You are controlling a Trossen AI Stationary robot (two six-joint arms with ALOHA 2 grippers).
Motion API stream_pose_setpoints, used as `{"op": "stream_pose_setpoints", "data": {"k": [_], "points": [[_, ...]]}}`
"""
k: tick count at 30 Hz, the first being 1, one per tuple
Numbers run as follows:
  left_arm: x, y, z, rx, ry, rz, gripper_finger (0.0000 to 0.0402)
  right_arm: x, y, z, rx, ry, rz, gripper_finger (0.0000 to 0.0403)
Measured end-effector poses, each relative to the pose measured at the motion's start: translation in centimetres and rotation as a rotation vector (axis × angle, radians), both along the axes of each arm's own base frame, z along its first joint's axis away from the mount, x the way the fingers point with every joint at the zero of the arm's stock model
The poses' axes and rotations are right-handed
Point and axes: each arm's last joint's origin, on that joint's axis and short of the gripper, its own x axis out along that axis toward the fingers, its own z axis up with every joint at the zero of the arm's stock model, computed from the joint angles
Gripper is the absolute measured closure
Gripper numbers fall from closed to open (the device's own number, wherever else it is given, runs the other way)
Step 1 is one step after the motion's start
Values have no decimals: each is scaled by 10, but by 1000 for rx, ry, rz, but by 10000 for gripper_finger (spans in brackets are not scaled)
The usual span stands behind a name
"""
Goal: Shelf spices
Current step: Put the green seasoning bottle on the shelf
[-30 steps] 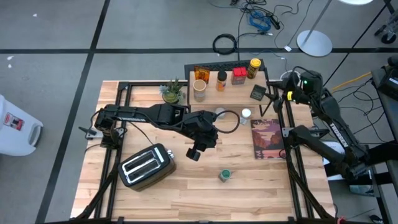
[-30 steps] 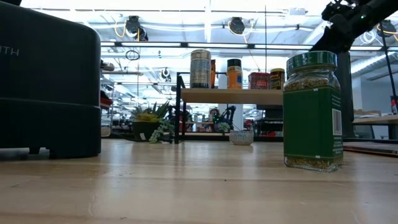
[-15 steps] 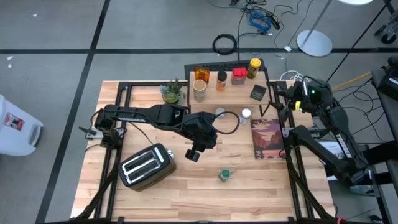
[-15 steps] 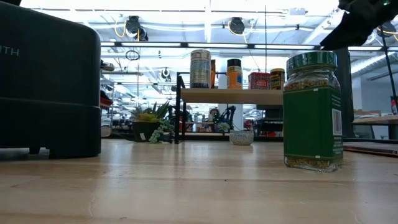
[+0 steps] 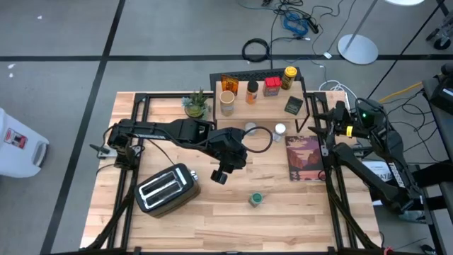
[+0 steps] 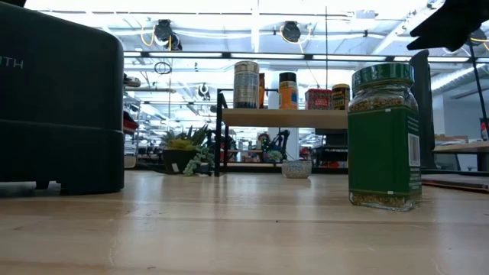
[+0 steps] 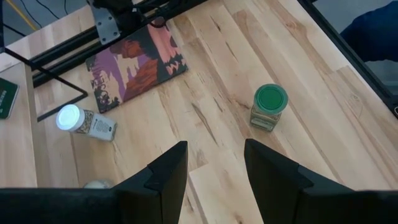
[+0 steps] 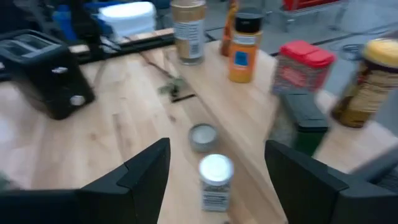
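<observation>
Several spices already stand on the shelf point(image 5: 258, 99) at upper centre; the green jar point(image 5: 256, 200), lower centre on the desk point(image 5: 212, 212), waits below the left gripper point(image 7: 211, 171), open and empty

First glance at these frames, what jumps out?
The green-lidded spice jar standing alone near the table's front edge, filling the low view. Behind it, the shelf at the back already carries a row of spices, with a white-capped jar standing upright on the tabletop beside the picture book. The left tool hangs open above mid-table; the right tool is open near the shelf's right end.
</observation>
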Motion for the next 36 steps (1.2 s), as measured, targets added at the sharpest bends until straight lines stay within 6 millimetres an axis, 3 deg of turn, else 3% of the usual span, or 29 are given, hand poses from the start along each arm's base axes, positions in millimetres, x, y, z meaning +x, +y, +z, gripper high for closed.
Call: {"op": "stream_pose_setpoints", "data": {"k": [18, 29, 36], "points": [[4, 0, -3, 1, -4, -7, 234, 24, -13, -2, 199, 3, 235, 154], [33, -4, -47, -18, 103, -29, 234, 50, -25, -11, 318, 100, 328, 154], [40, -11, -56, -71, 113, -58, 234, 68, -34, -20, 368, 193, 344, 154]]}}
